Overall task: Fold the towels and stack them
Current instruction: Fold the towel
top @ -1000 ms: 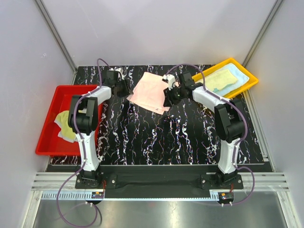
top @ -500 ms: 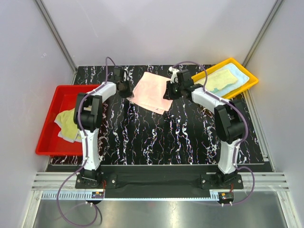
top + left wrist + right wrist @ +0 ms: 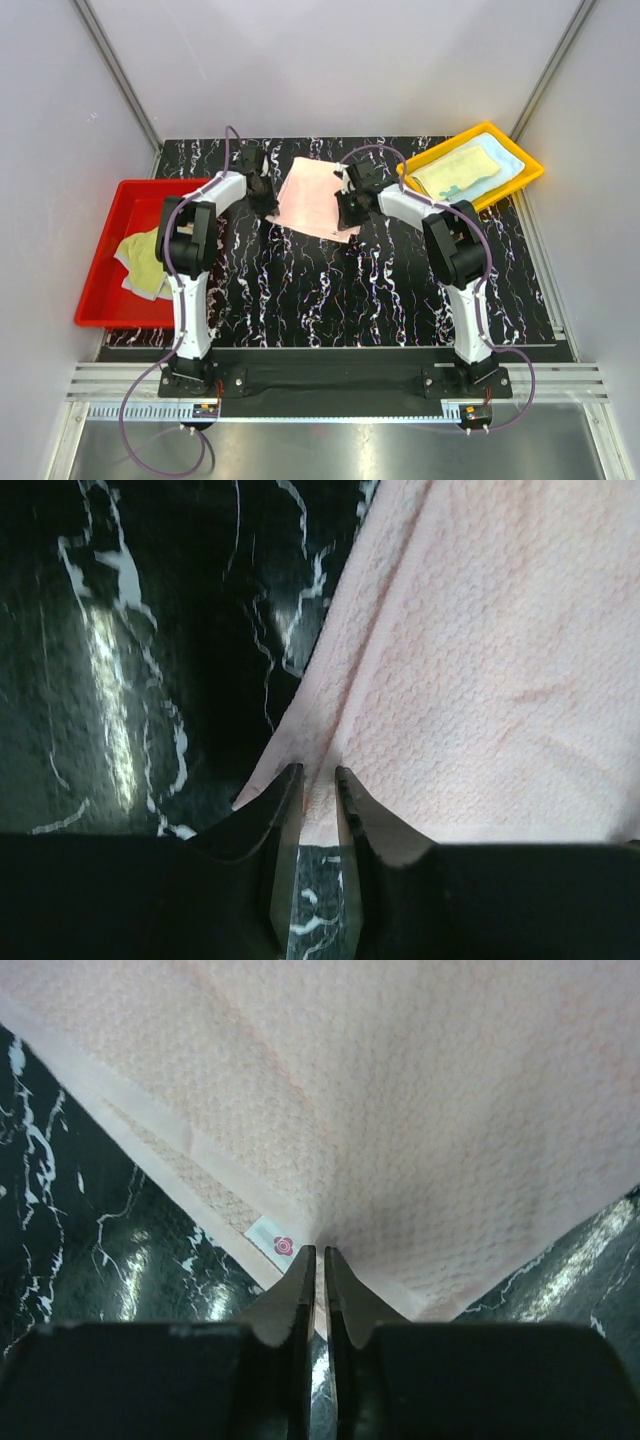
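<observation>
One peach-pink towel [image 3: 315, 195] flat on the far counter [image 3: 350, 290], left claw [image 3: 315, 780] narrow, pinching its left corner, right claw [image 3: 314, 1255] nearly closed, pinching its right corner, pale yellow-green towel [image 3: 450, 172] atop light-blue towel [image 3: 505, 155] in one yellow tray [image 3: 530, 165], one crumpled yellow-green towel [image 3: 145, 262] in one red tray [image 3: 100, 310]

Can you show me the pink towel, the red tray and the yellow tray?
Pink towel [image 3: 312, 195]: top view, its middle.
Red tray [image 3: 128, 205]: top view, bare floor at the far end.
Yellow tray [image 3: 532, 169]: top view, rim at the right corner.
</observation>
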